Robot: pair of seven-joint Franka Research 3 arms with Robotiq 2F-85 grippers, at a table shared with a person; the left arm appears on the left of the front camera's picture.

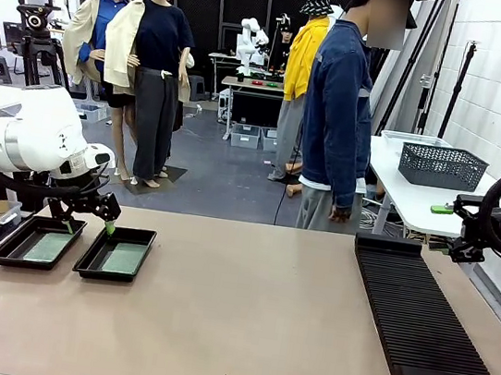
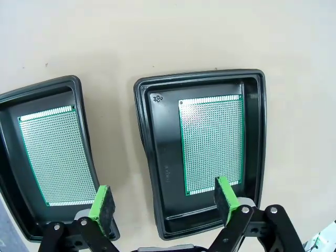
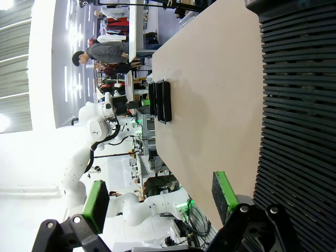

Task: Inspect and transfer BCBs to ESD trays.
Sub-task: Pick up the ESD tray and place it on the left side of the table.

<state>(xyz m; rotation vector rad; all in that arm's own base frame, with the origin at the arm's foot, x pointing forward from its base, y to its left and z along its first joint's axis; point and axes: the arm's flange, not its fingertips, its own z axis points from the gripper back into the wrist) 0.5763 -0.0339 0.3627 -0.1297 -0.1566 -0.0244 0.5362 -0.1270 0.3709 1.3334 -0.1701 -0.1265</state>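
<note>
The left gripper [image 2: 164,202] hangs with its green-padded fingers [image 2: 101,207] spread wide and nothing between them. Just beneath and ahead of it lie the two ESD trays [image 2: 146,136], side by side on the tan table [image 2: 157,37]; one pad hovers over each tray's near end. Each tray holds one green BCB [image 2: 211,144] flat on its floor. The right gripper [image 3: 160,202], fingers likewise apart and empty, hovers beside the end of the long black slotted rack [image 1: 424,314], well apart from the trays. A person [image 1: 339,107] stands beyond the table's far edge.
</note>
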